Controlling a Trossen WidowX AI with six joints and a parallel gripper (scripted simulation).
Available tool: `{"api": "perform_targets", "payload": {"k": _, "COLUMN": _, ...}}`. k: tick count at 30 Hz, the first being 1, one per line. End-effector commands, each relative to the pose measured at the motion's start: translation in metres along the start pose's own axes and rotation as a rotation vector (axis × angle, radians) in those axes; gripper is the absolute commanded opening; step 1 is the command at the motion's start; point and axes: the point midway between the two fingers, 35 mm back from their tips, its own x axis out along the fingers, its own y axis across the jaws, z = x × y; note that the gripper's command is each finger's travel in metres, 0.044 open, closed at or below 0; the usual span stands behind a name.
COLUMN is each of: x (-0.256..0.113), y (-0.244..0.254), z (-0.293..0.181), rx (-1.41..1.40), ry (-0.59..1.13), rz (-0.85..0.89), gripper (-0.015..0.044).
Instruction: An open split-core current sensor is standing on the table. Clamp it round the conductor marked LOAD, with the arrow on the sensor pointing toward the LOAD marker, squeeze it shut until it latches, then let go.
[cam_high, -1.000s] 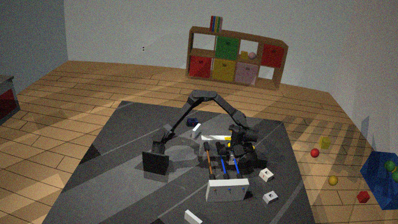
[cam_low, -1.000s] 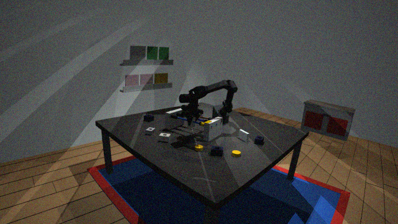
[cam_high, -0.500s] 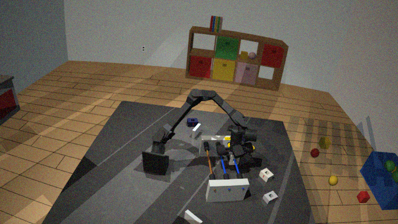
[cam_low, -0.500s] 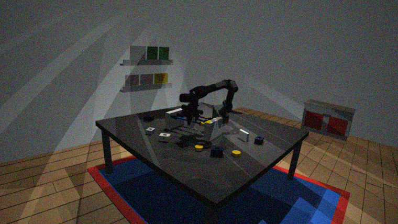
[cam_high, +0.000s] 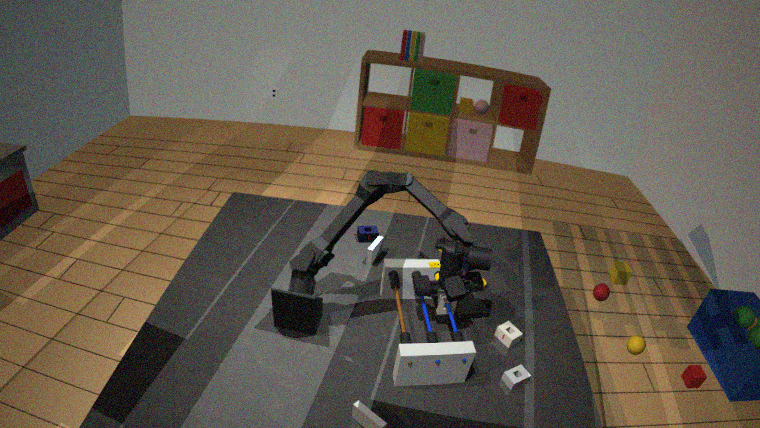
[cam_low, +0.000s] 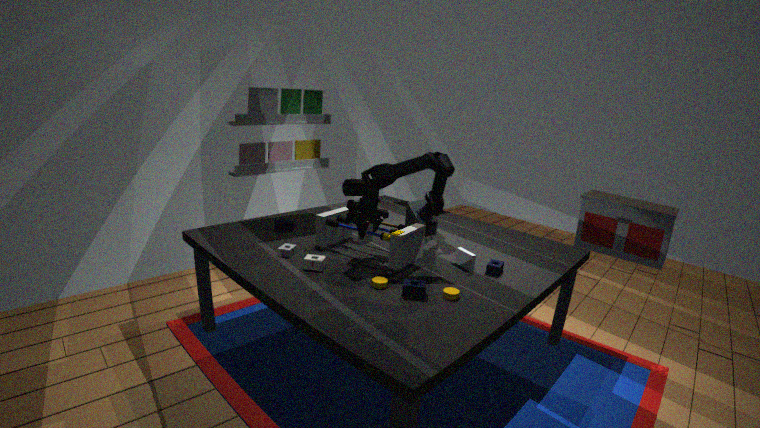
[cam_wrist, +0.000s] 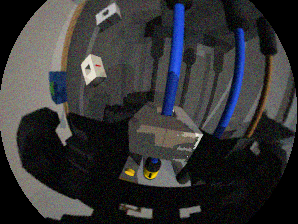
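Note:
My gripper is shut on the grey split-core sensor, whose pale side also shows in the top view. The outermost blue conductor runs into the sensor in the wrist view, and a bit of blue shows again beyond it, by a yellow collar. A yellow marker sits on one white end panel; its lettering is unreadable. The sensor's arrow, seam and latch cannot be made out.
A second blue conductor and an orange one run alongside. The other end panel stands opposite. Two white blocks lie beside the rig. Dark blue blocks and yellow discs also lie on the table.

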Motion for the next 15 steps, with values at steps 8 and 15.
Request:
{"api": "perform_targets", "payload": {"k": 8, "x": 0.0031, "y": -0.0009, "z": 0.0015, "rx": -0.001, "ry": -0.003, "rz": -0.023, "gripper": 0.0}}
{"api": "perform_targets", "payload": {"k": 15, "x": 0.001, "y": -0.0001, "z": 0.0, "rx": -0.004, "ry": -0.001, "rz": -0.016, "gripper": 0.0131}}
